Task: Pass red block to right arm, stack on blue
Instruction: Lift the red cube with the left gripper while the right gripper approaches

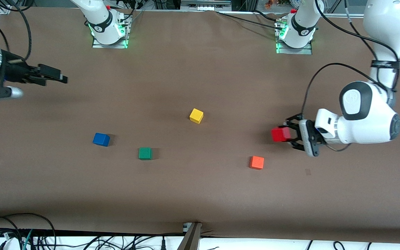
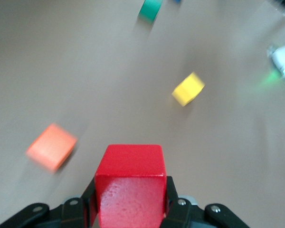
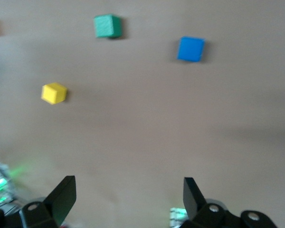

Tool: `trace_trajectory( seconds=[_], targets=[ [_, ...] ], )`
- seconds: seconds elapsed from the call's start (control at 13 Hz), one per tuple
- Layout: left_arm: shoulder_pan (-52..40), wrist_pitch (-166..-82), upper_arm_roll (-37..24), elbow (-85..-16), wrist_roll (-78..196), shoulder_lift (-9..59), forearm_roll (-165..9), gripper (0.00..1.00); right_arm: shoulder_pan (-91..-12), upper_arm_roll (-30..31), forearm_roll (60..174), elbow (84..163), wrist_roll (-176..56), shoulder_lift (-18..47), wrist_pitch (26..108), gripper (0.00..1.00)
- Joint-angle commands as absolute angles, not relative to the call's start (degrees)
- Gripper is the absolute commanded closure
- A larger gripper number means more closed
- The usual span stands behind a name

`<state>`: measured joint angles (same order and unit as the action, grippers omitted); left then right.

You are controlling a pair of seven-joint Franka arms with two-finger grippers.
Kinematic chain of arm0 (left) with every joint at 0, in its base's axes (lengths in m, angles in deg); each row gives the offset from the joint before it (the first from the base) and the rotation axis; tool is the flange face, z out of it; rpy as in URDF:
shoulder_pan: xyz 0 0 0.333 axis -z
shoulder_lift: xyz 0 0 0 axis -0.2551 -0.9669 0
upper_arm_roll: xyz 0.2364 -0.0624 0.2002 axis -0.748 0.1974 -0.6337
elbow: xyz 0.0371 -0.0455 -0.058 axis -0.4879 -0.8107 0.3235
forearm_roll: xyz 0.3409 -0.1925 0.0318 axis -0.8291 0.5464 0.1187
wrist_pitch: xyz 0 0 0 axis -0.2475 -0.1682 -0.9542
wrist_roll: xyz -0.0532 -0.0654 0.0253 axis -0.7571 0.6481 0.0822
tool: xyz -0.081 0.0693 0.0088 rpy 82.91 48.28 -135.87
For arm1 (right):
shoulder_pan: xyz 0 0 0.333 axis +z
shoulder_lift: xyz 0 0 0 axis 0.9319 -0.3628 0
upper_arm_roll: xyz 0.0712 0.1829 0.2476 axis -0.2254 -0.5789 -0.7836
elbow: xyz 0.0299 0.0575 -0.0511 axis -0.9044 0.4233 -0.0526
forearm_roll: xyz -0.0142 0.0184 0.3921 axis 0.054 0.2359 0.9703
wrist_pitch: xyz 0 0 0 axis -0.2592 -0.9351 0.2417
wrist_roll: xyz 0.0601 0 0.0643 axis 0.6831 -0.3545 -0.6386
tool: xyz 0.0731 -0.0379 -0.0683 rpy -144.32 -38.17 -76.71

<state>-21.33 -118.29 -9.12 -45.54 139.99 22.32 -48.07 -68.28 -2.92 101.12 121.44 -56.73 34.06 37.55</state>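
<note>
**Red block was up in the left gripper, handover not yet made**

You had the red block clamped in your left gripper, carried in the air over the left arm's end of the counter, above the bare patch just beside the orange block. In the left wrist view the black fingers pressed both sides of the cube, which stuck well out past the tips. Your right gripper hung over its own end of the counter, jaws spread wide and holding nothing, well apart from the left one. The blue block sat on the counter toward the right arm's end, with the green block beside it and nearer the front camera, and the yellow block around the middle.

The risk, as I judged it, lay in the pass itself. If you released before the right gripper had clamped down, the cube would drop to the counter. If the right fingers met the left ones rather than the exposed faces, the block could twist. Later, an off-centre placement could nudge the blue block or tip the stack.
</note>
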Motion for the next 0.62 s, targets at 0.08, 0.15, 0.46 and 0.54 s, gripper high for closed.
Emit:
trace_trajectory(
  seconds=[0.08, 0.15, 0.46, 0.54],
  targets=[
    [-19.19, -118.01, -5.83, -45.93, 145.16, 21.59, -27.96, 1.00, -66.53, -3.01, 117.61, 121.04, -56.47, 25.86, 36.51, 0.00],
    [-17.00, -118.19, -5.82, -45.93, 147.00, 20.98, -22.24, 1.00, -66.27, -3.01, 124.20, 121.04, -56.47, 24.10, 36.77, 0.00],
    [-11.01, -118.63, -5.82, -45.85, 154.29, 19.04, -3.86, 1.00, -62.94, -3.10, 144.17, 128.57, -56.38, 22.58, 48.34, 0.00],
    [-9.52, -118.71, -5.82, -45.76, 156.66, 18.43, 0.36, 1.00, -61.45, -3.10, 148.83, 129.99, -56.47, 22.58, 50.90, 0.00]
  ],
)
